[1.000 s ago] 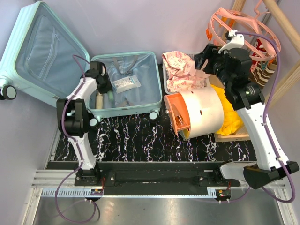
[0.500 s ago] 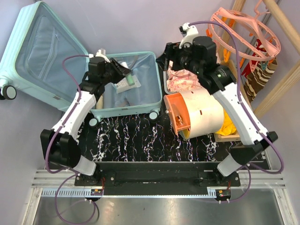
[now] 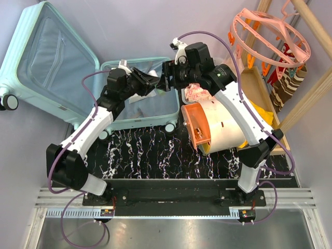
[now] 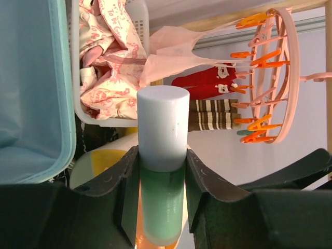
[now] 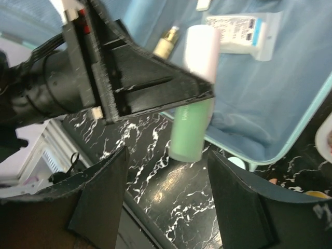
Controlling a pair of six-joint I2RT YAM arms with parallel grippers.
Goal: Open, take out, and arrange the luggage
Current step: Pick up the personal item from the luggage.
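While the luggage point(image 3: 49, 65) lies open at the far left of the table point(image 3: 155, 150), its lid leans back against the wall point(image 3: 129, 26) and its deeper half lies flat beside it; on the grey-blue lining of that half lie a clear sachet pack point(image 5: 241, 31) and a small gold-topped bottle point(image 5: 167, 44); to the right, a white mesh basket point(image 4: 136, 31) holds a pink-printed cloth point(image 4: 104, 67), and a cream cylinder point(image 3: 225, 124) with an orange end lies on its side nearer the arms.

The left gripper point(image 3: 152, 83) hovers above the right rim of the flat half, jaws clamped on the green body of a green bottle point(image 4: 162, 119), whose white cap points out past the fingertips; the right gripper point(image 3: 167, 82) faces it from just beside, over the same rim, jaws spread wide with nothing between them and the green bottle just ahead of its fingertips.

The left arm stretches up and rightward from its base; the right arm arches over the cream cylinder and reaches leftward.
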